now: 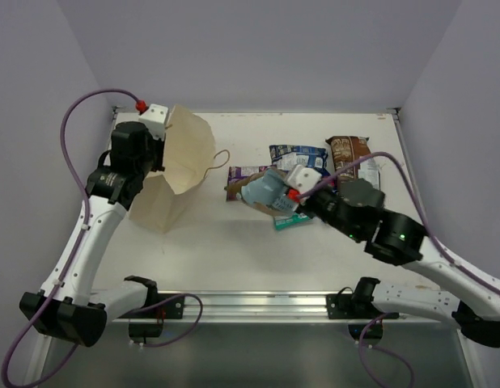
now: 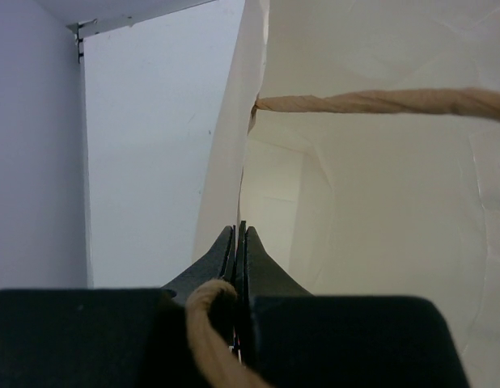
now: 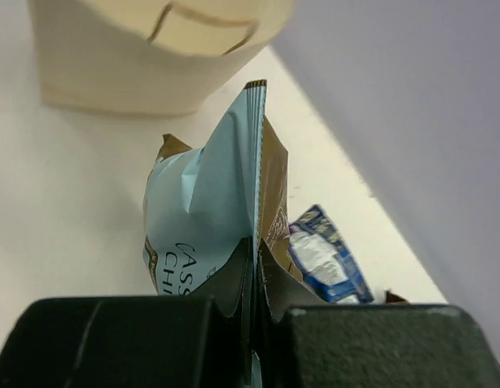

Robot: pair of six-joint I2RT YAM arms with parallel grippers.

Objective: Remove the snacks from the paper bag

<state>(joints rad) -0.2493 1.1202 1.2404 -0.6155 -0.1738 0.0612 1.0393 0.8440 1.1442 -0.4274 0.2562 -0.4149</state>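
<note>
One light blue snack packet [image 3: 203, 202] is clamped by its crimped edge in my right pincer [image 3: 252, 271], held over the table [image 1: 234, 259] to the right of the paper bag [image 1: 181, 153]. Brown-gold foil shows right behind it; I cannot tell whether that is its other face or a second packet caught along. Either way the hold is on a thin, slick seam, so a quick swing might let it slide out. Close around it lie the purple-and-white packet [image 1: 243, 172], dark blue packet [image 1: 298, 153], brown packet [image 1: 347, 149] and teal packet [image 1: 292, 220]; a careless lowering could shove them or land on top of them.

My left pincer [image 2: 240, 246] is pressed together on the bag's paper wall near the rim, with a twisted handle [image 2: 209, 331] draped over its base. Pulling hard there could tear the paper or snag the handle. Whether any packet is inside the bag I cannot see.
</note>
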